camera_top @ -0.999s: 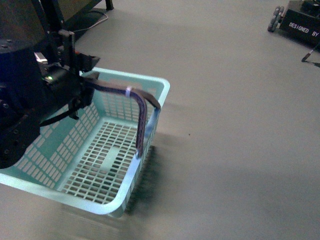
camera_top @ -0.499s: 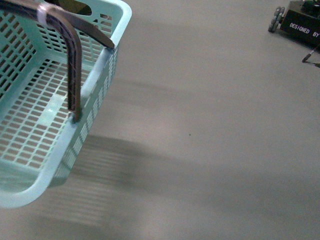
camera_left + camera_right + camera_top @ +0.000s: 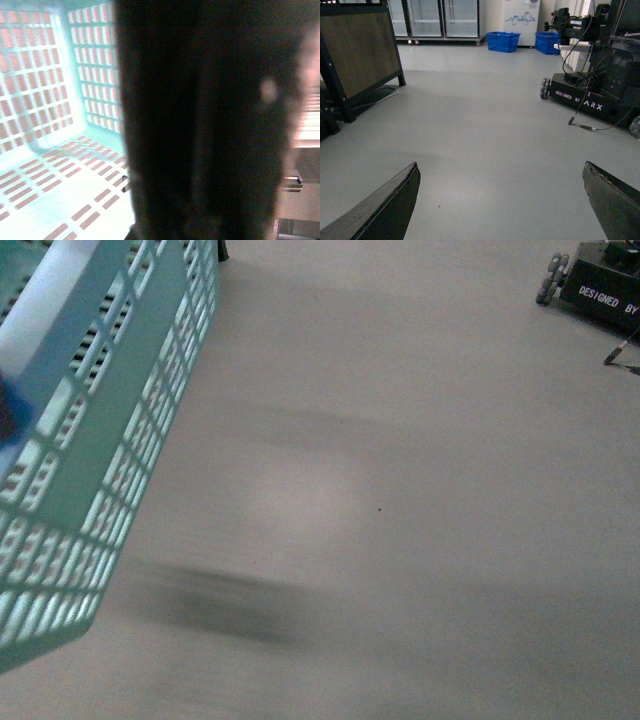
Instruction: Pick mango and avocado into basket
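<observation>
The pale teal basket (image 3: 90, 440) hangs in the air at the far left of the front view, tilted, with mostly its slotted side wall showing and blurred by motion. In the left wrist view its lattice floor and walls (image 3: 55, 125) show from inside, and a dark handle strip (image 3: 200, 125) fills the middle, with my left gripper shut on it. My right gripper (image 3: 502, 172) is open over bare grey floor, nothing between its fingers (image 3: 395, 200). The mango and the avocado are out of view.
A black ARX robot base on wheels (image 3: 585, 95) with trailing cables stands on the right. A dark wooden-panelled stand (image 3: 360, 55) stands on the left. Two blue bins (image 3: 503, 41) and glass-door fridges (image 3: 442, 17) line the far wall. Grey floor (image 3: 400, 490) lies ahead.
The basket has swung up and to the left, from hanging low over the floor to hanging high at the frame's left edge. Most of its inside and handles no longer show in the front view.
</observation>
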